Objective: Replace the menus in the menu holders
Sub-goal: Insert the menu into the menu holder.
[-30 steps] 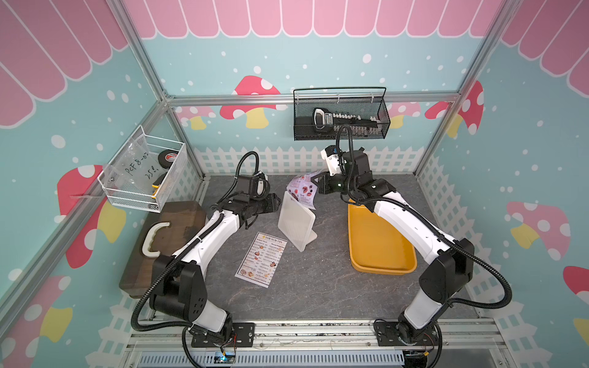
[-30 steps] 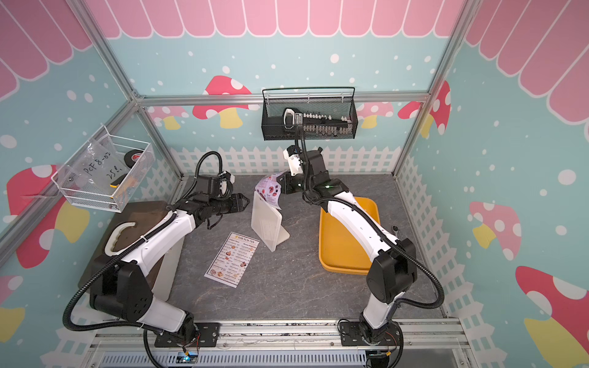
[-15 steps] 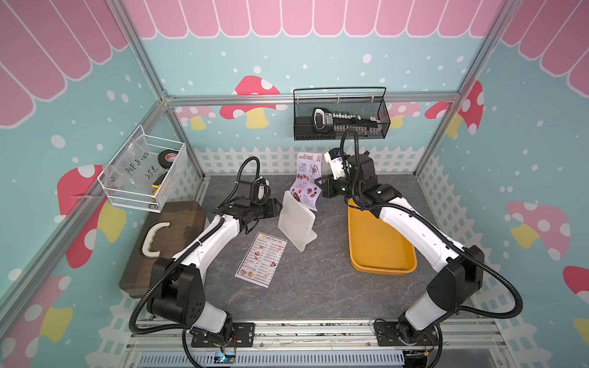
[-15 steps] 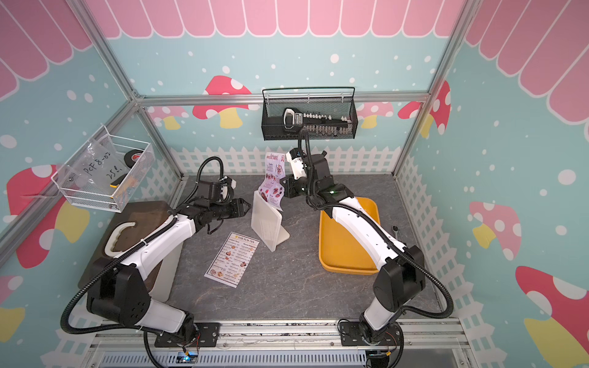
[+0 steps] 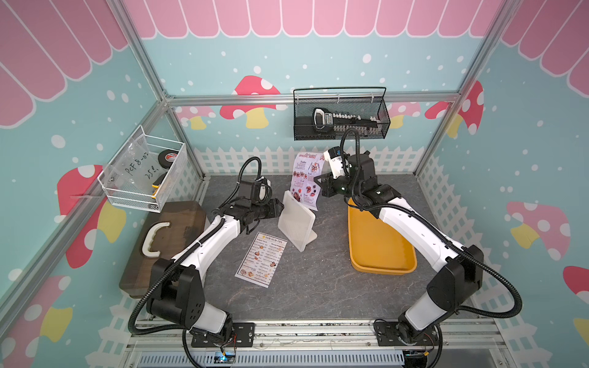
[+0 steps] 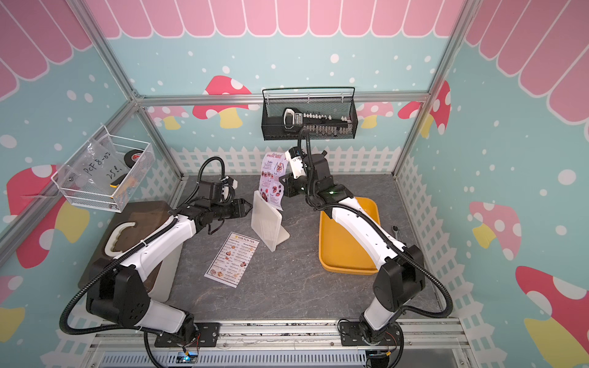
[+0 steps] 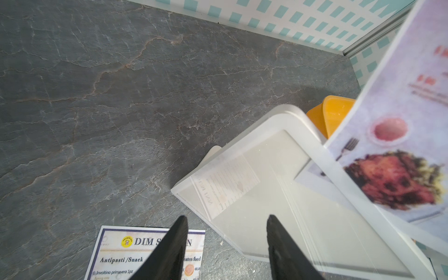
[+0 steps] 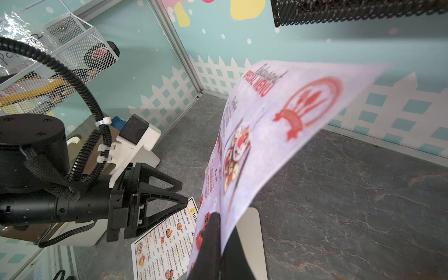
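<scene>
- Grey slate tabletop (image 5: pixel 318 296) in the mushroom-papered booth is my workspace. Above it, my right gripper (image 5: pixel 316 184) is pinched tight on a side edge of the SPECIAL MENU sheet (image 5: pixel 305 178), holding it upright.
- My left gripper (image 7: pixel 227 216) has its jaws apart and holds nothing. Its tips are aimed at the menu holder (image 5: pixel 296 224) and sit just beside it; I can't confirm contact.
- Through the holder's clear pane, the left wrist view shows one low corner of the held sheet. The rest rises above the rim.
- The DIM SUM INN menu (image 5: pixel 261 259) lies flat on the slate just in front of the holder, with neither gripper on it.
- The yellow tray (image 5: pixel 376 245) lies on the holder's far side, under my right arm.
- My reading is that the swap is in its second half. The held sheet needs to go fully down into the holder, and the flat one stays out.
</scene>
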{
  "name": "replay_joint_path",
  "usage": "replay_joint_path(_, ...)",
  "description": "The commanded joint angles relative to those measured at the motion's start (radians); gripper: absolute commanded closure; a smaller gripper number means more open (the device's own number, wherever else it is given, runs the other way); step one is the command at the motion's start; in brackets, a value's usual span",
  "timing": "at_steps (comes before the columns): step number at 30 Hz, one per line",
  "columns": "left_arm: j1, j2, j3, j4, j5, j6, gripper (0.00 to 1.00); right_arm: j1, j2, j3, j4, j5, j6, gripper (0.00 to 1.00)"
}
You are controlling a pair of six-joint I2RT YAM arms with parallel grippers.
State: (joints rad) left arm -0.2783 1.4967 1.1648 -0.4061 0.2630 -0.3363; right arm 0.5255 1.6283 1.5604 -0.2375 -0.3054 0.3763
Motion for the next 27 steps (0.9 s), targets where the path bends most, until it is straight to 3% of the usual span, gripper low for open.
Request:
replay_joint_path(1,-0.003,-0.024,-0.003,0.012,0.007,0.012,0.46,0.007,0.017,-0.014,0.023,-0.002,-0.052,0.96)
replay_joint_path(19,-0.001,-0.016,0.034,-0.013,-0.007,0.030,0.46,0.007,0.043,0.003,0.032,-0.029,-0.111,0.96)
replay_joint_path(27,-0.001,-0.009,0.032,-0.009,-0.007,0.024,0.46,0.012,0.033,-0.060,0.102,-0.062,-0.089,0.96)
